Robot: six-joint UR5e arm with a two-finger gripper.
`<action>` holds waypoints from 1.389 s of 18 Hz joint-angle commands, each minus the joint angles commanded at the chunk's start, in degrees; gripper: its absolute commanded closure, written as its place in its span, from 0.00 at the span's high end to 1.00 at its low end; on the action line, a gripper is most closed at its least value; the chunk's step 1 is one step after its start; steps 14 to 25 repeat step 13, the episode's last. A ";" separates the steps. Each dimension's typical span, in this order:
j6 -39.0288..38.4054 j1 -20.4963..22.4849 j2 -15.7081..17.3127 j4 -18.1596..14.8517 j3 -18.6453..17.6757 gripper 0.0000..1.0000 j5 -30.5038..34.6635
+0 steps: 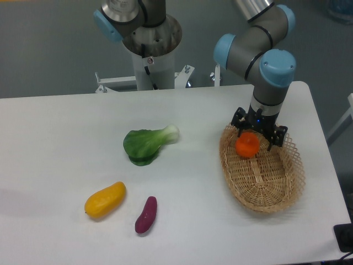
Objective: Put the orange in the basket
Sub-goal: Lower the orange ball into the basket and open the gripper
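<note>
Camera view: the hand [253, 144] has its fingers open just above the orange [247, 144], positioned over the 11 o'clock end of the basket [287, 190]. Transport appears complete, and the orange is released. The orange is round, so no long axis or heading applies. The basket's long axis runs from 11 to 5 o'clock on the desk [66, 143].

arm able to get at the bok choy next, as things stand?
Probably yes: the hand has released the orange in the basket. The bok choy lies unobstructed on the table.
</note>
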 joint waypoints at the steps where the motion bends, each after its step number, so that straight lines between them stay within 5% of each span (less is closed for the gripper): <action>1: 0.26 0.00 0.00 0.00 0.09 1.00 0.09; 25: 2.02 0.26 0.88 -0.62 1.06 1.00 0.00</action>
